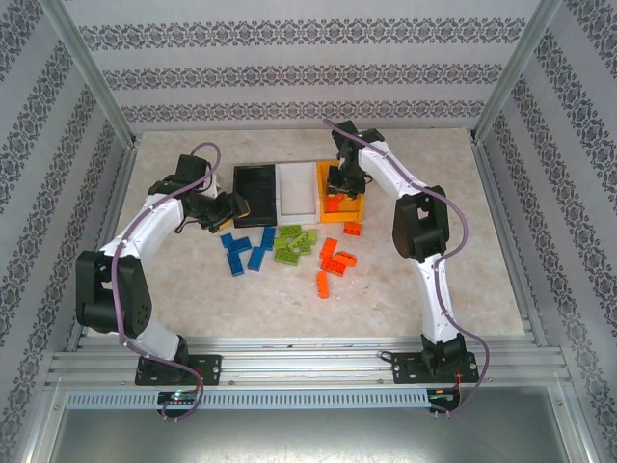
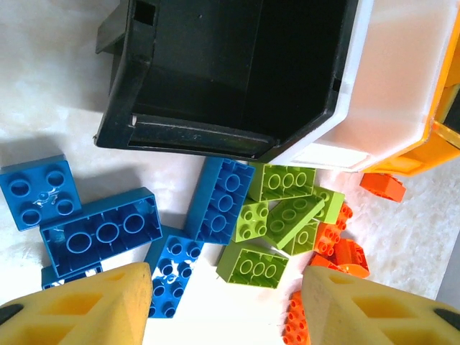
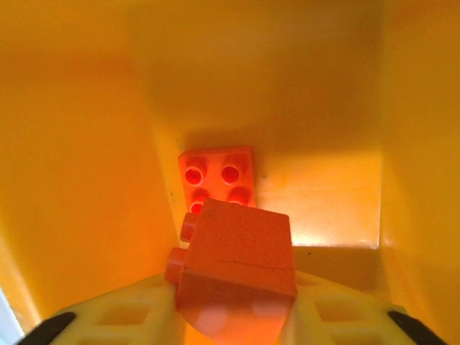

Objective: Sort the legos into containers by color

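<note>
Orange bin [image 3: 86,180] walls enclose the right gripper [image 3: 233,316], its jaws opening around an orange brick [image 3: 241,266] above, I think, a second brick [image 3: 215,172] lying on the floor; released tilted, it could bounce out. Meanwhile the left gripper [image 2: 226,302] hangs spread and empty over the loose pile by the black bin [image 2: 187,136], where a careless descent could scatter blue bricks [image 2: 100,230] among lime ones [image 2: 280,183].

Bins [image 1: 297,188] 3; blue legos [image 1: 258,258] 5, green legos [image 1: 289,243] 6, orange legos [image 1: 344,258] 7.
</note>
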`<move>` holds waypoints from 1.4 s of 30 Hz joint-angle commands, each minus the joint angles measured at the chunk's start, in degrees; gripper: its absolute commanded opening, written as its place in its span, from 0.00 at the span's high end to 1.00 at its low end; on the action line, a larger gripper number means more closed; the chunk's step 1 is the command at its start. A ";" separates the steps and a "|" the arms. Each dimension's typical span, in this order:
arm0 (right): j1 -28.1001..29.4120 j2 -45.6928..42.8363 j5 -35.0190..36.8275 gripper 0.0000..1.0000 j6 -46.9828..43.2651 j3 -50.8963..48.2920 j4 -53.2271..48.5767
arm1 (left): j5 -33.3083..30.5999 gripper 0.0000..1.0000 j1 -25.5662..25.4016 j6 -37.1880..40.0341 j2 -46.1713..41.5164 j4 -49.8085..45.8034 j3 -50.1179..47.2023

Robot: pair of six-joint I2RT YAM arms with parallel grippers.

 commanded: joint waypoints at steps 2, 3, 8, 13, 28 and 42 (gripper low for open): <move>-0.39 -1.26 0.14 0.58 -0.37 0.69 -1.02 | -0.46 0.42 0.64 0.78 -0.47 -1.71 0.49; -0.40 -1.94 0.33 0.57 -0.36 0.64 -1.02 | -0.34 0.42 0.62 0.66 -0.12 -1.45 0.56; -0.41 -8.15 2.23 0.46 -0.21 -0.29 -2.69 | 0.72 0.42 0.62 0.10 1.59 -0.26 1.83; 0.59 -21.38 6.28 0.33 0.87 -15.84 -0.12 | 0.62 0.42 0.65 0.19 1.77 0.83 2.20; 7.51 -30.62 11.29 0.28 9.93 -49.05 21.30 | -1.10 0.42 0.25 -2.09 -0.39 5.59 -0.48; 3.66 -22.19 11.31 0.31 7.76 -45.99 25.34 | -2.78 0.42 0.32 -0.07 -5.10 1.05 -1.77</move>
